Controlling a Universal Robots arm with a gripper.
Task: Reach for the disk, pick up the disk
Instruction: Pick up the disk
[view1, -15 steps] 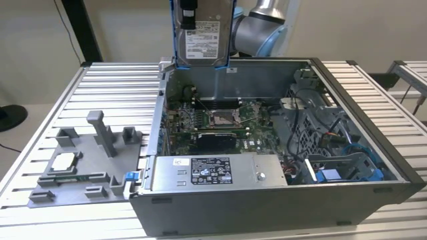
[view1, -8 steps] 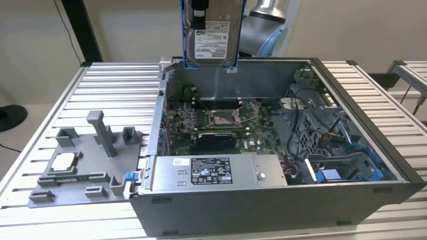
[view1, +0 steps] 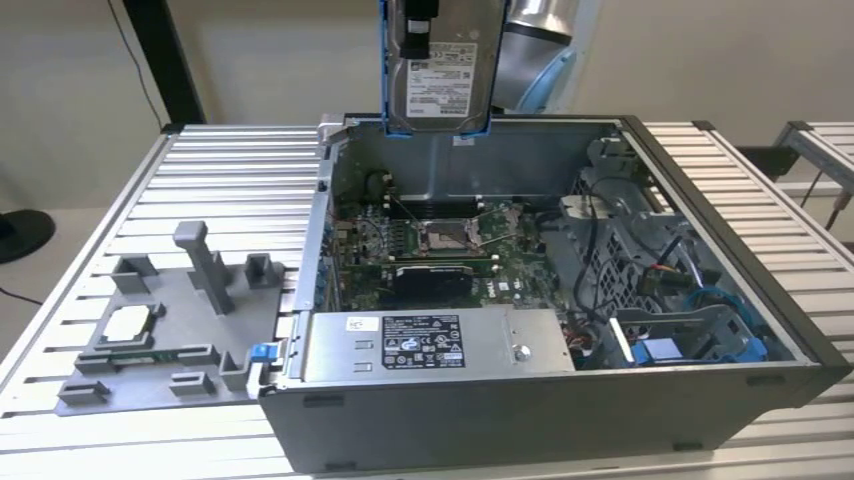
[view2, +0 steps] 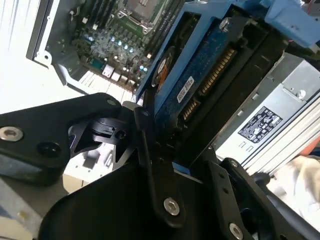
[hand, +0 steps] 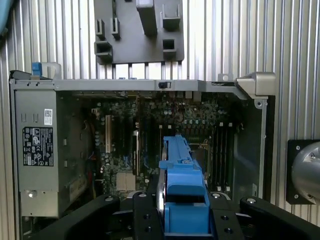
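Observation:
The disk (view1: 443, 80), silver with a white label and a blue bracket on its edges, hangs upright in the air above the back wall of the open computer case (view1: 534, 400). My gripper (view1: 422, 22) is shut on its upper end. Both wrist views look down past the disk into the case. In the second wrist view the black fingers (view2: 150, 150) clamp the disk (view2: 200, 85) on both sides. In the first wrist view the disk's blue bracket (hand: 182, 185) stands edge-on between the gripper (hand: 182, 222) fingers.
The case holds a motherboard (view1: 441, 235), a power supply (view1: 427, 345) at the front and blue drive bays (view1: 694, 335) at the exterior view's right. A grey plastic holder (view1: 174, 320) with upright posts and a small square chip (view1: 130, 322) lies on the slatted table.

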